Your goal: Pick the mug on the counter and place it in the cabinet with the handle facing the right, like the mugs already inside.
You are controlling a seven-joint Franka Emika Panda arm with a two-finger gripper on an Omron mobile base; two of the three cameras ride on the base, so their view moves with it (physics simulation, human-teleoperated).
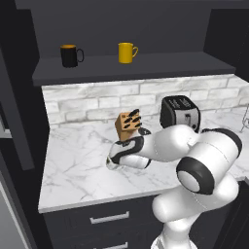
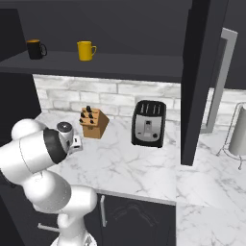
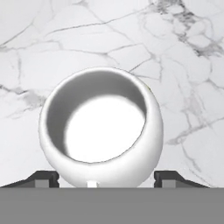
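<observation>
From straight above in the hand view, the white mug (image 3: 100, 127) stands upright on the marble counter (image 3: 192, 65), its round mouth open toward the camera. A small white nub at its lower edge may be the handle (image 3: 91, 183). My gripper (image 3: 105, 177) is open, with one dark fingertip on each side of the mug and a gap to its walls. From the base cameras the hand (image 1: 113, 160) (image 2: 75, 143) points down at the counter (image 1: 73, 170) in front of the knife block, and the arm hides part of the mug. The dark cabinet shelf (image 1: 155, 65) (image 2: 129, 66) runs overhead.
A black mug (image 1: 69, 55) (image 2: 34, 49) and a yellow mug (image 1: 126, 52) (image 2: 85, 50) stand on the shelf, handles to the right. A knife block (image 1: 128, 125) (image 2: 92, 123) and a black toaster (image 1: 180, 113) (image 2: 149, 123) sit by the brick wall. A wire stand (image 2: 238, 130) is far right.
</observation>
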